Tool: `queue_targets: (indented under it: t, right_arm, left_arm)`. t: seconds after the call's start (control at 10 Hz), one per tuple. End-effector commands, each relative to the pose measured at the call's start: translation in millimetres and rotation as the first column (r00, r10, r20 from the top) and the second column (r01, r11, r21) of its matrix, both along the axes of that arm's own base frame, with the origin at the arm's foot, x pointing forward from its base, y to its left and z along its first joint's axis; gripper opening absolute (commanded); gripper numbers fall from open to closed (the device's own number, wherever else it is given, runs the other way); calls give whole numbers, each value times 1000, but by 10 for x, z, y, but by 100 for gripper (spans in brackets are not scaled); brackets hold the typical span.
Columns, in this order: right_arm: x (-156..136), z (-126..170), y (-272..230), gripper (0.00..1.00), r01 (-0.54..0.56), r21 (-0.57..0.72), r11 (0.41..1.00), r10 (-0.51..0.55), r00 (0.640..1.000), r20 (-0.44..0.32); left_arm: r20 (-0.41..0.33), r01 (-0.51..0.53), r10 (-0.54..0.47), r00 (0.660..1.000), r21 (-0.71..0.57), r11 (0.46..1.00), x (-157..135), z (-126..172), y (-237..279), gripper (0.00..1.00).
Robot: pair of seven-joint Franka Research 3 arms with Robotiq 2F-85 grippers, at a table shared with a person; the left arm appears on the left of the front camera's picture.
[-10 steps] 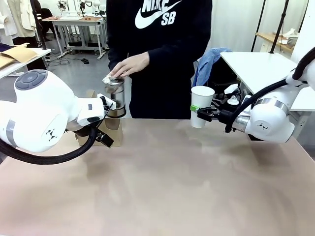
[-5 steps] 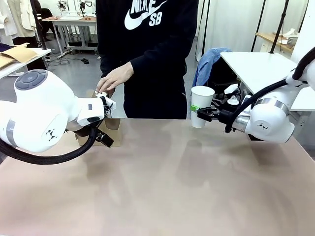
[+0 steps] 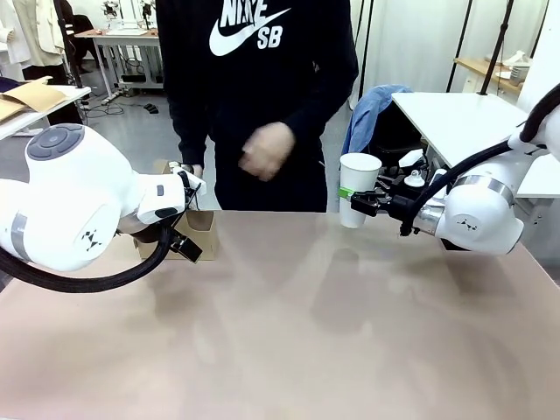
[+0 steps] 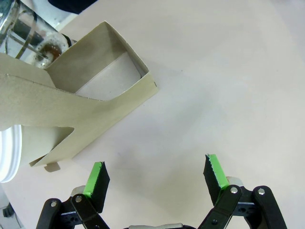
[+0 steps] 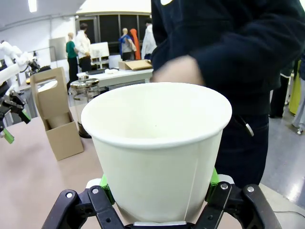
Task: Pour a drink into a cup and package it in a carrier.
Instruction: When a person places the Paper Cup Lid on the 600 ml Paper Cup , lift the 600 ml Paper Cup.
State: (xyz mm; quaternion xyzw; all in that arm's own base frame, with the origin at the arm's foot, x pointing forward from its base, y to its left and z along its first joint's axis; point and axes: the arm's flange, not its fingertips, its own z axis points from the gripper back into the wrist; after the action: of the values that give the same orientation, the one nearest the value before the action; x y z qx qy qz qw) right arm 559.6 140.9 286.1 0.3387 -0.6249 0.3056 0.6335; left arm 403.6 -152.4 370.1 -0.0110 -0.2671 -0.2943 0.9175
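Right gripper (image 3: 357,201) clamps the lidless cup (image 3: 360,179) upright off the table (image 3: 289,332), presumably awaiting the pour. Left gripper (image 4: 155,174), wide open and holding nothing, hovers beside the carrier (image 4: 102,102).

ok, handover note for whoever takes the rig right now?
Left gripper: open, hovering over the table beside the small brown cardboard carrier; its visible compartment is empty.
Right gripper: shut on the tall white paper cup, held off the table, no lid, no liquid visible inside.
Clear glass jug with metal ends stands next to the carrier.
Done: cup gripped.
Left: pour, load cup into carrier.
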Motion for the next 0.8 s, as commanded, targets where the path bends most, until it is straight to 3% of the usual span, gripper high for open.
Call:
queue_targets:
  t: [0.0, 0.7]
  right_arm:
    - [-3, 48, 39, 80, 22, 4, 1000, -22, 1000, 0]
    - [-3, 48, 39, 80, 22, 4, 1000, -22, 1000, 0]
  left_arm:
    - [0, 0, 0, 1000, -2, 1000, -1, 2, 4, 100]
    - [0, 0, 0, 1000, -2, 1000, -1, 2, 4, 100]
